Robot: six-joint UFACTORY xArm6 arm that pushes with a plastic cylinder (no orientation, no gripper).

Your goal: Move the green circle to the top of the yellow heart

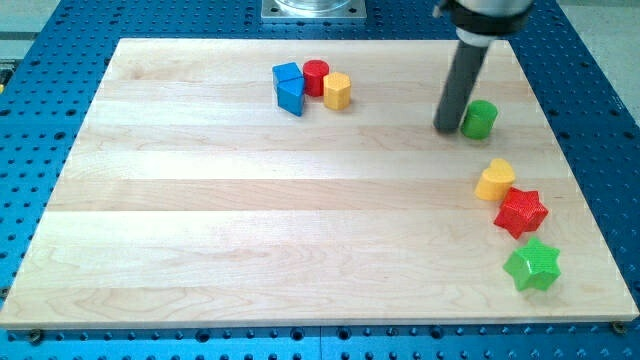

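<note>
- The rod's tip (447, 128) rests on the desk (250, 220), just left of the green circle (480, 118), touching or nearly so.
- The end effector is a plain rod, with nothing to open or close.
- The yellow heart (494, 181) lies below the green circle, apart from it, touching the red star (521, 212); a green star (532, 265) sits lower.
- Near the top, two blue blocks (289, 88), a red cylinder (316, 77) and a yellow hexagonal block (337, 90) huddle together.

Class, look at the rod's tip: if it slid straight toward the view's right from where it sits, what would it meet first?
My tip would meet the green circle first; it sits immediately right of the tip, apparently almost touching.
</note>
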